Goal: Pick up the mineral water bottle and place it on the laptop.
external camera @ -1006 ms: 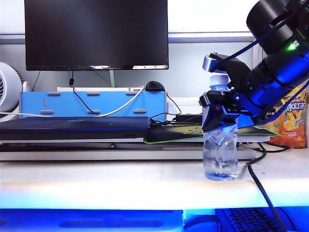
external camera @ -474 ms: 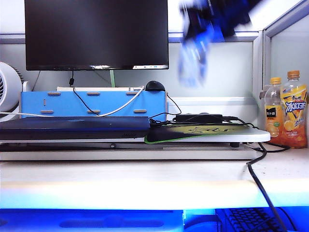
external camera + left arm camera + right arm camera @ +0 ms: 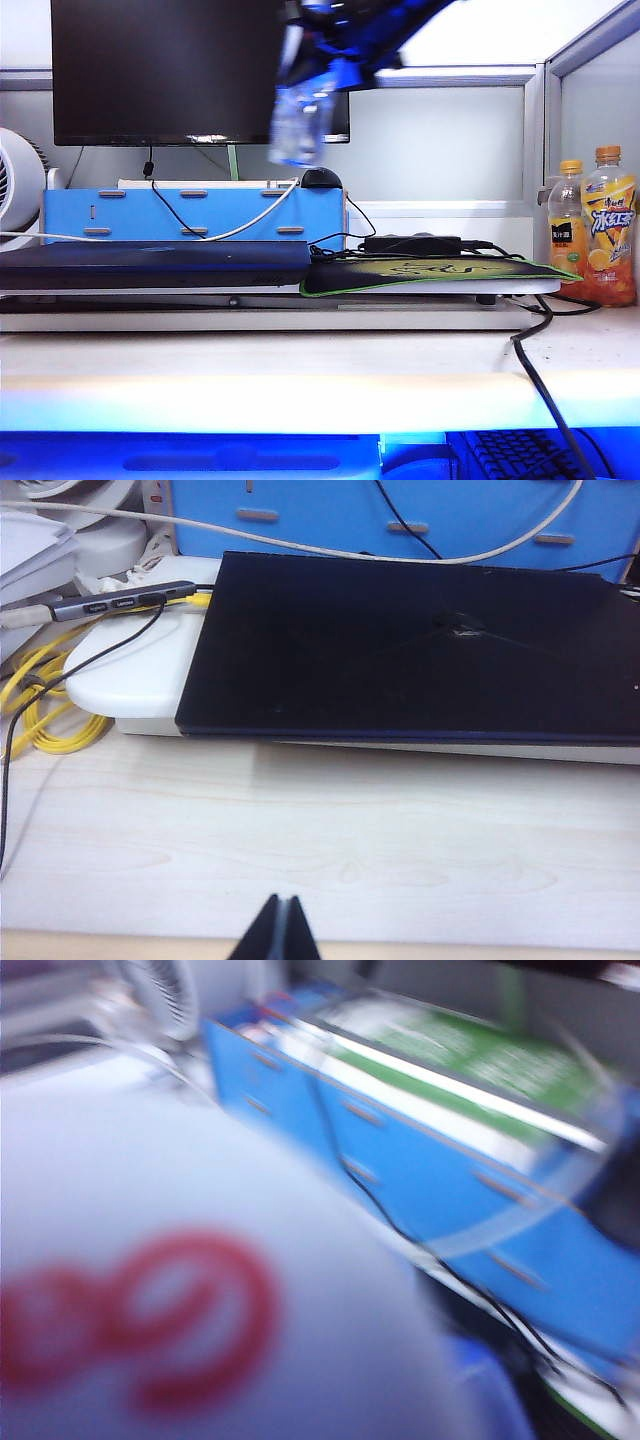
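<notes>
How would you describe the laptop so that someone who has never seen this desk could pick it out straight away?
Start at the big dark monitor at the back and drop past the bright blue box stand beneath it. The laptop is the wide, thin, dark slab lying closed in front of that stand. Unlike the mouse pad beside it, it has no green edge.

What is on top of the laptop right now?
Nothing rests on the laptop; its lid is bare. The right gripper holds the bottle in the air above the laptop's right end. The left gripper hangs shut over the table.
</notes>
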